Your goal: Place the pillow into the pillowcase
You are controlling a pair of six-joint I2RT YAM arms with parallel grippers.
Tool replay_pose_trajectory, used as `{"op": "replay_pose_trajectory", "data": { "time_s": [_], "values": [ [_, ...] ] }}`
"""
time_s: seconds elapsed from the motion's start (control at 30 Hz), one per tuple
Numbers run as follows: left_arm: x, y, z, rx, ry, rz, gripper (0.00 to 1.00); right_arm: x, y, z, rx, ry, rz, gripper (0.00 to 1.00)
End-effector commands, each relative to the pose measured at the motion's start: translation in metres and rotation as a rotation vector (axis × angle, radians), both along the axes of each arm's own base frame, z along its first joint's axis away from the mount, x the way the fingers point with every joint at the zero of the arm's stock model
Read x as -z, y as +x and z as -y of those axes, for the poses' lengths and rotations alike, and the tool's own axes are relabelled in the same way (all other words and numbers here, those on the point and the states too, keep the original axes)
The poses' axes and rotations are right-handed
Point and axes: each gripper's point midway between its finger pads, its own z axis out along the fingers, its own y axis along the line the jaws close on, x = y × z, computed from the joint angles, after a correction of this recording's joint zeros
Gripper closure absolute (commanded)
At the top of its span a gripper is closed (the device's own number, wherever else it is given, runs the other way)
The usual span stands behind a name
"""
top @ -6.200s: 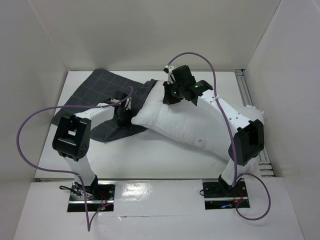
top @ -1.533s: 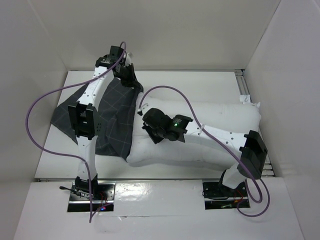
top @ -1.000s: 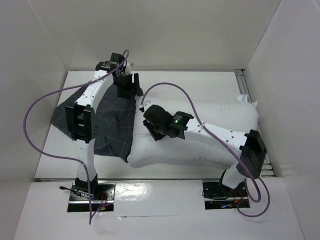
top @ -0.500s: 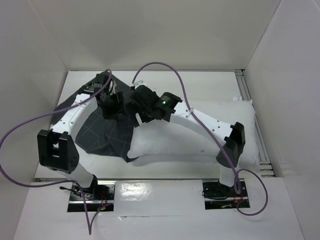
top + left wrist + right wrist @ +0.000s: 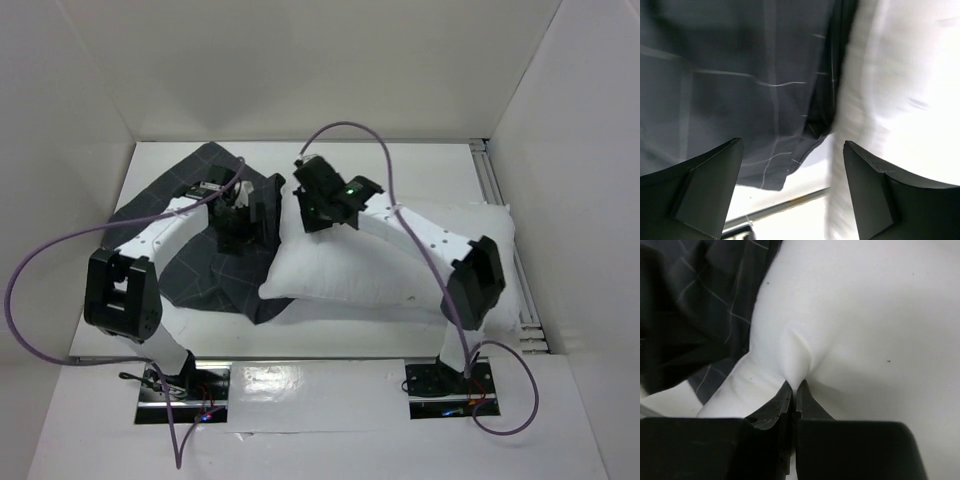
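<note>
Right gripper (image 5: 794, 389), near the centre, is closed, pinching a fold of the pillow (image 5: 865, 315). Left gripper (image 5: 792, 145) stands wide apart, empty, above the pillowcase (image 5: 740, 75) edge.

Left wrist view: pillow (image 5: 890, 75) blurred, cut off by right edge; from above, pillowcase (image 5: 205, 275) partly hidden under left arm (image 5: 160, 230).

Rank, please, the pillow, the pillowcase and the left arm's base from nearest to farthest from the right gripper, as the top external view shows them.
1. pillow: a fold of it is pinched in the shut right gripper, so it touches.
2. pillowcase: spread just to the gripper's left.
3. left arm's base: at the near edge, far lower left.
</note>
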Motion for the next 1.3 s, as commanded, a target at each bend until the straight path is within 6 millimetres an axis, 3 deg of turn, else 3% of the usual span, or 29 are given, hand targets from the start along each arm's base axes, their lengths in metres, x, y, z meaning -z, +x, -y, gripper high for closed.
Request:
{"op": "replay_pose_trajectory", "data": {
  "time_s": [0.0, 0.1, 0.13, 0.2, 0.33, 0.4, 0.53, 0.63, 0.67, 0.7, 0.83, 0.87, 0.97, 1.07, 1.27],
  "values": [
    [0.016, -0.002, 0.022, 0.122, 0.044, 0.001, 0.08, -0.058, -0.003, 0.026, -0.101, 0.129, 0.077, 1.0],
    [0.03, 0.003, 0.024, 0.101, 0.105, -0.012, 0.11, -0.068, -0.014, 0.028, -0.167, 0.202, 0.061, 1.0],
    [0.041, 0.001, 0.027, 0.102, 0.111, -0.047, 0.12, -0.059, -0.018, 0.028, -0.195, 0.216, 0.025, 1.0],
    [0.052, 0.003, 0.025, 0.086, 0.15, -0.061, 0.15, -0.064, -0.022, 0.03, -0.211, 0.246, 0.026, 1.0],
    [0.068, 0.004, 0.022, 0.092, 0.227, -0.076, 0.16, -0.072, -0.02, 0.033, -0.208, 0.268, 0.049, 1.0],
    [0.076, 0.004, 0.015, 0.073, 0.274, -0.101, 0.21, -0.072, -0.017, 0.036, -0.197, 0.267, 0.05, 1.0],
    [0.083, 0.006, 0.005, 0.061, 0.338, -0.125, 0.39, -0.076, -0.016, 0.035, -0.198, 0.272, 0.058, 1.0],
    [0.072, 0.007, 0.003, 0.067, 0.348, -0.119, 0.67, -0.085, -0.014, 0.03, -0.213, 0.294, 0.068, 1.0],
    [0.064, 0.012, 0.0, 0.051, 0.342, -0.107, 0.89, -0.092, -0.015, 0.029, -0.227, 0.3, 0.078, 1.0],
    [0.056, 0.011, 0.0, 0.05, 0.34, -0.099, 0.98, -0.091, -0.017, 0.026, -0.244, 0.289, 0.075, 1.0],
    [0.003, 0.015, -0.006, 0.025, 0.241, -0.029, 1.0, -0.102, -0.034, 0.006, -0.329, 0.264, 0.084, 1.0],
    [-0.016, 0.018, -0.006, 0.026, 0.215, 0.011, 1.0, -0.101, -0.039, -0.004, -0.36, 0.246, 0.088, 1.0],
    [-0.043, 0.025, -0.003, 0.033, 0.137, 0.045, 1.0, -0.091, -0.051, -0.012, -0.408, 0.198, 0.061, 1.0],
    [-0.058, 0.026, -0.001, 0.043, 0.075, 0.047, 1.0, -0.084, -0.061, -0.014, -0.432, 0.165, 0.048, 1.0],
    [-0.051, 0.019, -0.002, 0.051, 0.059, 0.013, 1.0, -0.06, -0.063, -0.008, -0.409, 0.134, 0.018, 1.0]
  ]
}}
